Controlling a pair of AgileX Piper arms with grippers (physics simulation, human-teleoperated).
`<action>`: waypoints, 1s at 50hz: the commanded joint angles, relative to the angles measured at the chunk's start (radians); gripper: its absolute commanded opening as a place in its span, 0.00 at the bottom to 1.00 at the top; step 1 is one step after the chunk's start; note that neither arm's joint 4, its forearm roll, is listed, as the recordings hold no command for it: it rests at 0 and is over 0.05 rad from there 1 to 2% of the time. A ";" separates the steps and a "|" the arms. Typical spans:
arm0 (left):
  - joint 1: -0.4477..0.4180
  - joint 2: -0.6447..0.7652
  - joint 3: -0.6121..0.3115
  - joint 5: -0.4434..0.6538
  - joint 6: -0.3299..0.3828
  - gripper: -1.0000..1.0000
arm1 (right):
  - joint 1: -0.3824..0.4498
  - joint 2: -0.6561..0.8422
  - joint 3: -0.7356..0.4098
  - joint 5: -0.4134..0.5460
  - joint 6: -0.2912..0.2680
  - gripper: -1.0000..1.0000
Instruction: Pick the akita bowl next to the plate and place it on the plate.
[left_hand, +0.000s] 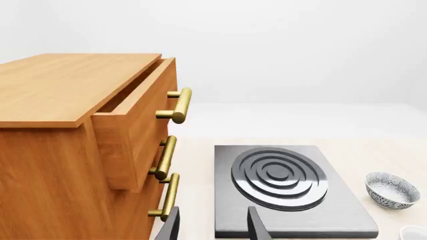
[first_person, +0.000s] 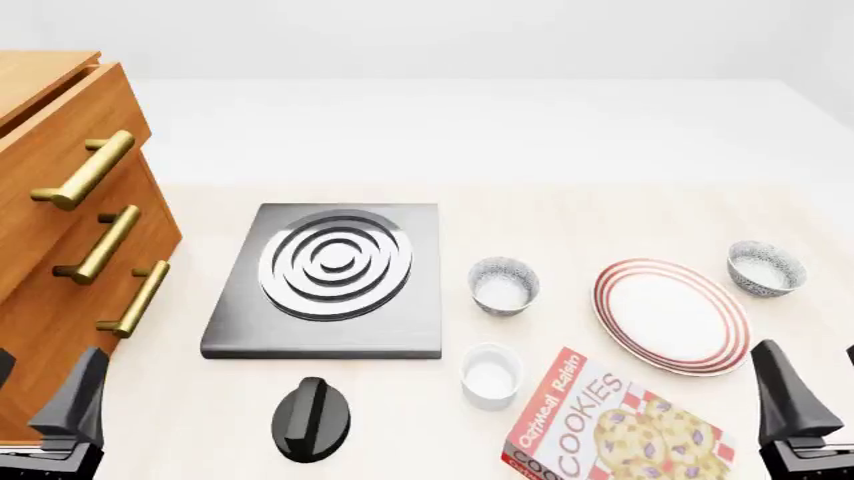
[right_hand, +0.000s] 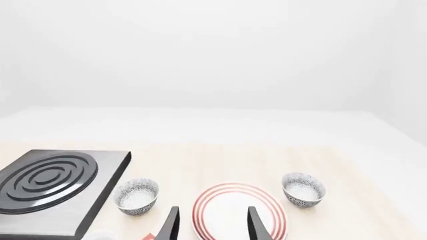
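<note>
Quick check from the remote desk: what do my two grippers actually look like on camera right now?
Both look alike: the left gripper and right gripper each show two dark grey-to-black, slim, tapered fingers with smooth matte faces. No cables, markings or coloured pads are visible. The front view shows only dark angular finger blocks.

The pale wooden table (first_person: 561, 215) carries an orange-brown wooden drawer cabinet with brass handles (first_person: 60, 230) at its left edge and a grey square stove plate with raised rings (first_person: 331, 280) beside it. Toward the right edge lie a red-ringed white plate (first_person: 670, 315) between two speckled grey bowls (first_person: 503, 284) (first_person: 765, 267). Near the front edge sit a small white ramekin (first_person: 490, 375), a black knob (first_person: 311, 418) and a red cookie box (first_person: 617, 428).
</note>
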 joint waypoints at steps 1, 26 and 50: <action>0.000 0.000 0.000 0.000 0.000 1.00 | 0.010 0.002 -0.027 0.019 0.005 1.00; 0.000 0.000 0.000 0.000 0.000 1.00 | 0.007 0.115 -0.046 -0.080 0.003 1.00; 0.000 0.000 0.000 0.000 0.000 1.00 | -0.004 0.304 -0.059 -0.242 -0.002 1.00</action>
